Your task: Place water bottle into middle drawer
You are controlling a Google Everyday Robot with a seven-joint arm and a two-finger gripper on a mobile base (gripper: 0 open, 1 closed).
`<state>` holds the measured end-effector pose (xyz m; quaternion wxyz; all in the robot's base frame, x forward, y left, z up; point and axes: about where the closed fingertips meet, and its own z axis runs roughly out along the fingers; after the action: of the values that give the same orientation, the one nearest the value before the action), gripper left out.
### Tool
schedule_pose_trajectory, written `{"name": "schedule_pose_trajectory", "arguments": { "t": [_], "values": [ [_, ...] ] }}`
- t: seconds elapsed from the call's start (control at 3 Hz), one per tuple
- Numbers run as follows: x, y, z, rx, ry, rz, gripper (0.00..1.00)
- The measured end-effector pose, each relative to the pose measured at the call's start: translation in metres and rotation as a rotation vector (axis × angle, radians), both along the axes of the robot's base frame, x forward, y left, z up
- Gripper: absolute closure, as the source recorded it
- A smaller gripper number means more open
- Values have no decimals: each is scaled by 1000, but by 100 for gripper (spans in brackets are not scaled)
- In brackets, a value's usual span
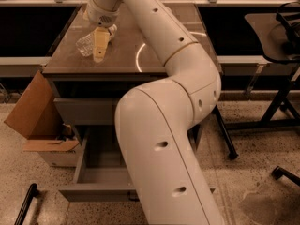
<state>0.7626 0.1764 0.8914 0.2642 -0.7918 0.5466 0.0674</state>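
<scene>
The water bottle (86, 44), clear crinkly plastic, lies on its side at the left of the brown cabinet top (154, 55). Its white cap end (112, 30) points toward the back right. My gripper (99, 44) hangs down from the wrist right over the bottle's middle and covers part of it. Below the top, one drawer front (84, 111) is closed, and under it a grey drawer (93, 175) is pulled out and looks empty. My white arm covers the drawer's right part.
An open cardboard box (35, 121) stands on the floor left of the cabinet. A dark chair or stand with wheeled legs (281, 88) is at the right. A black leg stands on the floor at lower left.
</scene>
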Motion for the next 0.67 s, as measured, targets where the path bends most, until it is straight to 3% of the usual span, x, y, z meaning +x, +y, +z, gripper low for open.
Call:
{"name": "schedule_pose_trajectory", "arguments": {
  "t": [0.67],
  "values": [
    [7, 18, -13, 24, 18, 3, 0]
  ]
}}
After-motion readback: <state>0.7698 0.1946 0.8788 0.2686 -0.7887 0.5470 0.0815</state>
